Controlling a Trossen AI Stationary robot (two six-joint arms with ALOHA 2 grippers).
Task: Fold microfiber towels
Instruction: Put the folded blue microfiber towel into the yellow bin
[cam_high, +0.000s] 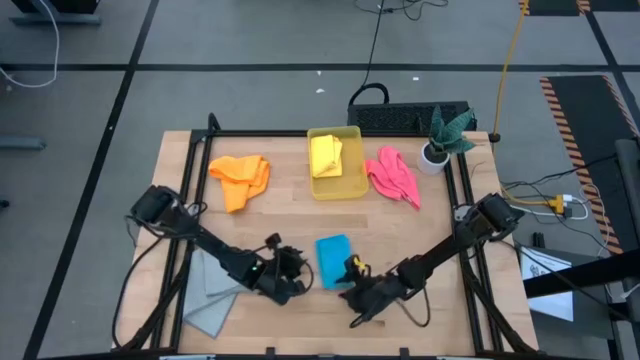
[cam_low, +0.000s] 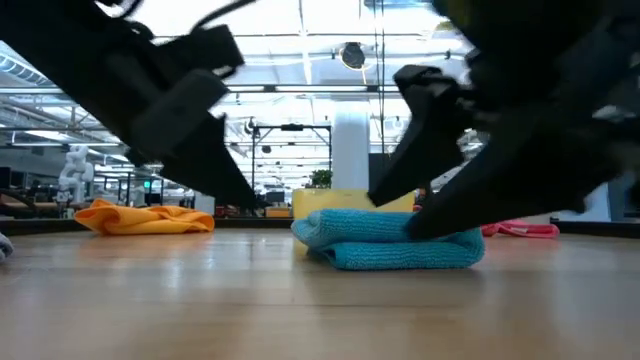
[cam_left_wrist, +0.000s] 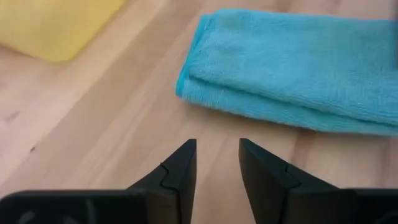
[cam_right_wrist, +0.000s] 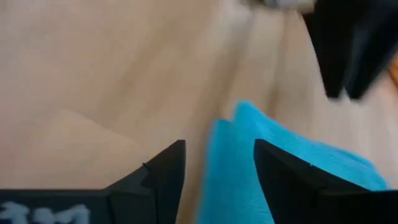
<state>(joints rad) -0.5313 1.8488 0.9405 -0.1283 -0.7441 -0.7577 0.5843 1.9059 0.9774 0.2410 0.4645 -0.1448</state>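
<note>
The bright blue towel lies folded, several layers thick, on the wooden table near its front middle; it also shows in the low view. My left gripper is open just left of the towel, above bare wood, with nothing between its fingers. My right gripper is open at the towel's near right corner, which shows between its fingers. The orange towel, the pink towel and the grey towel lie loose. The yellow towel rests in the bin. My right gripper's open fingers stand on either side of the blue towel's corner, slanting down from the table's near right. I cannot tell whether they touch it. The towel lies flat on the table.
The translucent yellow bin stands at the far middle, and a potted plant at the far right corner. The grey towel lies under my left arm by the near left edge. Bare wood runs between the bin and the blue towel.
</note>
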